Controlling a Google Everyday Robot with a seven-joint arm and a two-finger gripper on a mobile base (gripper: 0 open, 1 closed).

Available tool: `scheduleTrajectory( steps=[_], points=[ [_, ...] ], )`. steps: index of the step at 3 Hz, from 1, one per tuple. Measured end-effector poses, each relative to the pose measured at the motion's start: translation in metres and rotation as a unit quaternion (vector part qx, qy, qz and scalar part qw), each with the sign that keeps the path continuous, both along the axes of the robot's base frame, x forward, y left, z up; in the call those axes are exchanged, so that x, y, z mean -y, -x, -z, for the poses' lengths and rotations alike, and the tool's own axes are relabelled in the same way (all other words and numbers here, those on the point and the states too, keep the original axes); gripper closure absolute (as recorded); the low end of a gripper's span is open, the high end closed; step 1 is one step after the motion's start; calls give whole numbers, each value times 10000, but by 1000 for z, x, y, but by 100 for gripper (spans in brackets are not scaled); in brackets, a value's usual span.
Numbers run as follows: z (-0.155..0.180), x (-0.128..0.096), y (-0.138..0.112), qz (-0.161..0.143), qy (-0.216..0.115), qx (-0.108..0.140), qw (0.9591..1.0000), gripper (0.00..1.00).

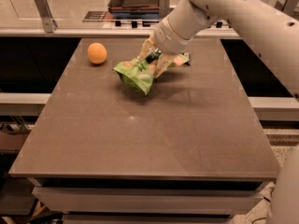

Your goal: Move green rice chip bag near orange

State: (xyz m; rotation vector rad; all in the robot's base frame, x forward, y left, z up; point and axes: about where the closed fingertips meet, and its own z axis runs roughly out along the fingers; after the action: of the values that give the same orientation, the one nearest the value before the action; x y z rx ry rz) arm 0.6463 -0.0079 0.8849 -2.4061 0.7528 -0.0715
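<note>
Green and crinkled, the chip bag [136, 74] is hanging tilted over the brown table [140, 139]. The gripper [152, 59] is clamping its fingers tight on the bag's middle. The orange [96, 53] is sitting near the bag's left side, not touching it.

A brown table [140, 143] with drawers [140, 200] below stands before a pale counter [77, 6] bearing metal posts [43, 10].
</note>
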Motion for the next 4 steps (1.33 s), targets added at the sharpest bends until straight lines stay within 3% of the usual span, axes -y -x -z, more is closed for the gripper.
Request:
scheduleTrajectory(
  steps=[1,3,4],
  points=[
    [3,-29,-21,-426,-59,46,9991,100],
    [20,-75,-47,-1225,-135,-33,9924,100],
    [21,-77,-49,-1247,-148,-36,9921,83]
  ],
)
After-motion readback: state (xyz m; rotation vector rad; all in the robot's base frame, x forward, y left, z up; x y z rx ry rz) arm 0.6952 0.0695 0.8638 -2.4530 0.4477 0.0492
